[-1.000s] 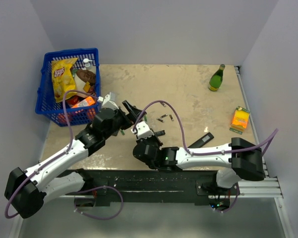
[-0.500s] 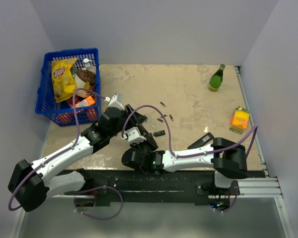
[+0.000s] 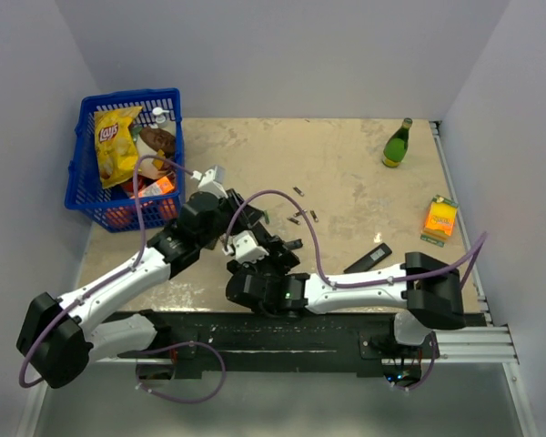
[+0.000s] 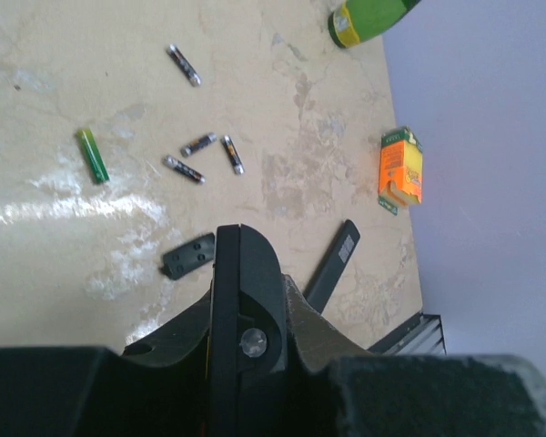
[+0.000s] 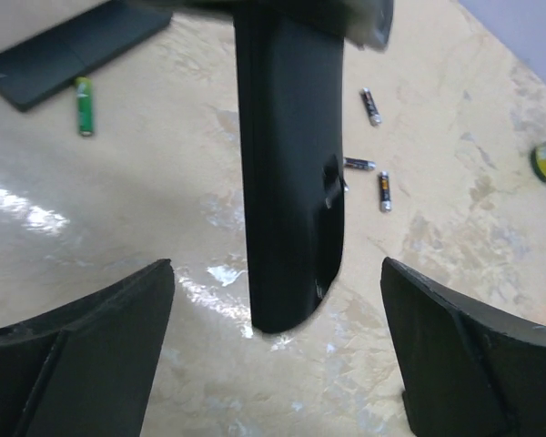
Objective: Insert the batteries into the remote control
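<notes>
The remote control [image 5: 291, 164], a black bar with a rounded end, hangs end-down over the table. My left gripper [image 4: 246, 309] is shut on its upper part. My right gripper [image 5: 278, 266] is open, its fingers wide on either side of the remote's lower end and clear of it. In the top view both grippers meet at the table's middle-left, left gripper [image 3: 237, 221] and right gripper [image 3: 266, 244], and largely hide the remote. Several dark batteries [image 4: 198, 144] lie scattered on the table beyond, also batteries [image 3: 314, 216]. The small black back cover [image 4: 188, 256] lies flat near them.
A green battery [image 4: 93, 155] lies left of the dark ones. Another slim black remote [image 3: 369, 259] rests to the right. A blue basket [image 3: 82, 182] of groceries stands back left, a green bottle [image 3: 398, 144] back right and an orange carton [image 3: 441, 218] at the right edge.
My left gripper has closed on the remote. My right gripper, shut on it before, has opened and let go. Both wrists shifted slightly near the table's middle.
</notes>
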`<state>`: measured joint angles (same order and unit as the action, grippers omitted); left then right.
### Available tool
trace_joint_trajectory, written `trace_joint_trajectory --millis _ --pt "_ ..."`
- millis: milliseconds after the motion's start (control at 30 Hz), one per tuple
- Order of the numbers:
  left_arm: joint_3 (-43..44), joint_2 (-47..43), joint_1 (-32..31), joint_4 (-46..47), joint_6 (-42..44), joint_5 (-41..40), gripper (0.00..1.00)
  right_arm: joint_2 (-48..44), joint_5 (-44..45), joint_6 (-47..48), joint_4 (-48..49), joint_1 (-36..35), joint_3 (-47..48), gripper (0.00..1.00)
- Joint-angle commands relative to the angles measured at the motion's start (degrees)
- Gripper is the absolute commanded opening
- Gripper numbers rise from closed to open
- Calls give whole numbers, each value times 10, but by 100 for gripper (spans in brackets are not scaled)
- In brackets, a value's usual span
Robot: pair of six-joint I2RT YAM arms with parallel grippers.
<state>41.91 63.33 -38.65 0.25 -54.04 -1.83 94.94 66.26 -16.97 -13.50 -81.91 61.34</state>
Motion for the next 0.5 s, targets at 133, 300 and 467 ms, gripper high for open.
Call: trace_joint_trajectory --millis 133,300,467 --pt "15 34 154 138 158 182 0 -140 -229 -49 -63 43 -6 98" --pt "31 84 219 200 203 291 0 -231 -396 -54 -49 183 -38 98" --pt "-9 130 270 384 151 386 0 -241 -491 -36 -57 308 -33 96"
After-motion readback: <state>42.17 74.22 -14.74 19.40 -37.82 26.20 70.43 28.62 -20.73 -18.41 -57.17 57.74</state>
